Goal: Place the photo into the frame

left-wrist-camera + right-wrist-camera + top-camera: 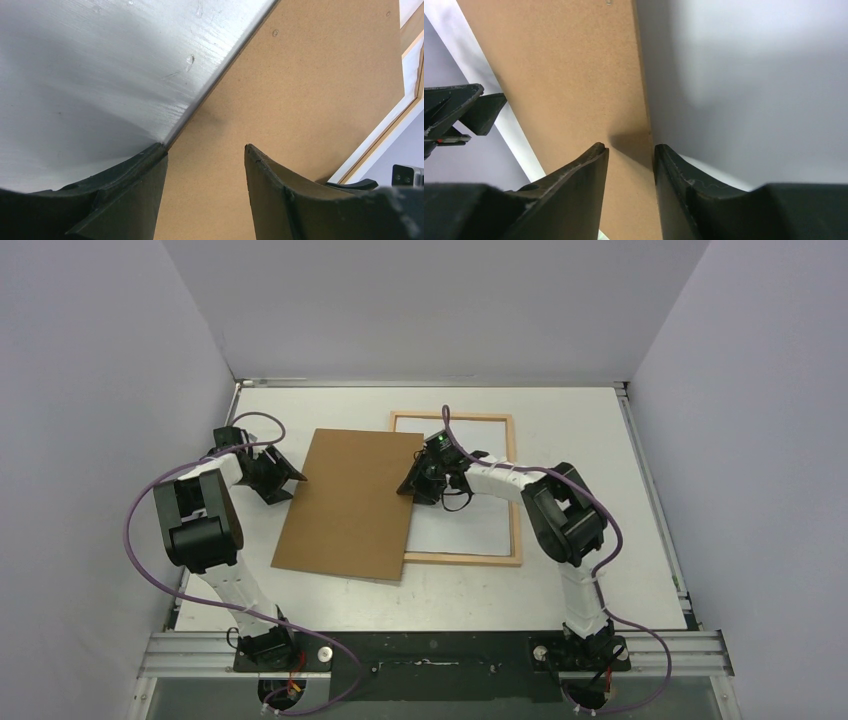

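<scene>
The thin light-wood frame [515,490] lies flat at the table's middle. Its inside shows plain white [470,530], which looks like the photo lying white back up; no printed side shows. A brown backing board [350,505] lies tilted over the frame's left part. My left gripper [297,478] is open at the board's left edge [205,150], one finger over the table, the other over the board [300,90]. My right gripper [408,486] is open at the board's right edge [630,147], which runs between its fingers.
White walls close in the table [560,590] on the left, back and right. Both arm bases sit on the metal rail [430,650] at the near edge. The left gripper's fingers [459,110] show beyond the board in the right wrist view.
</scene>
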{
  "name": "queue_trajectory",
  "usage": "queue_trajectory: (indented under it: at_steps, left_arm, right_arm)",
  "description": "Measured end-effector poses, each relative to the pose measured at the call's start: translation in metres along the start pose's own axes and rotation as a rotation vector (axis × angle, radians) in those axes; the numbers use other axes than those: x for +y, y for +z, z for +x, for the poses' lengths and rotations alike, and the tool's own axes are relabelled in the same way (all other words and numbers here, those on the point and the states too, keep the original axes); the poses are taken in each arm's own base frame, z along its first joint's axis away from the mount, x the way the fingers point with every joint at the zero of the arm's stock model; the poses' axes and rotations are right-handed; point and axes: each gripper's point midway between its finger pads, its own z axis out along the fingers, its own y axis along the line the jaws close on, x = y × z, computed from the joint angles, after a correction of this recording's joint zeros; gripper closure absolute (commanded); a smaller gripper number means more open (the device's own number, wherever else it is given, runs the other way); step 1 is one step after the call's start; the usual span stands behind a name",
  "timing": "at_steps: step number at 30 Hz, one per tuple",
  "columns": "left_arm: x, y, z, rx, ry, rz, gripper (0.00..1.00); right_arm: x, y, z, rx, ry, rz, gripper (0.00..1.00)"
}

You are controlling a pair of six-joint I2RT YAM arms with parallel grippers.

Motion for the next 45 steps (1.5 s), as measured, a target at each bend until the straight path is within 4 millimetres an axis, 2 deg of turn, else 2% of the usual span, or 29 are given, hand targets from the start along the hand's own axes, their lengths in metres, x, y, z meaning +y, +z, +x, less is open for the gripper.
queue_trajectory:
  at_steps: [5, 10, 19, 25, 30, 35, 39, 45]
  left_arm:
    - [0.0, 0.0, 0.0, 0.0, 0.0, 0.0, 0.43]
    - [0.001, 0.0, -0.001, -0.005, 0.007, -0.005, 0.43]
    - [0.002, -0.001, -0.002, -0.009, 0.02, -0.011, 0.43]
    - [0.006, -0.003, -0.007, -0.023, 0.028, -0.036, 0.43]
    - [0.007, -0.004, -0.007, -0.026, 0.03, -0.041, 0.43]
    - [0.007, -0.004, -0.003, -0.011, 0.024, -0.044, 0.43]
    - [0.007, -0.005, -0.001, -0.004, 0.022, -0.045, 0.43]
    - [0.008, -0.005, 0.002, 0.009, 0.017, -0.05, 0.43]
  right_arm:
    - [-0.004, 0.001, -0.002, -0.001, 0.02, -0.001, 0.77]
    - [0.003, 0.001, -0.009, -0.013, 0.022, -0.038, 0.88]
    - [0.008, -0.004, -0.005, -0.024, -0.011, -0.131, 1.0]
    - [0.03, -0.011, -0.013, -0.055, -0.034, -0.243, 1.0]
    - [0.049, -0.022, -0.018, -0.07, -0.051, -0.315, 0.78]
    - [0.078, -0.037, -0.019, -0.08, -0.071, -0.431, 0.75]
    - [0.089, -0.044, -0.016, -0.073, -0.07, -0.492, 0.8]
    - [0.09, -0.046, -0.016, -0.071, -0.07, -0.495, 1.0]
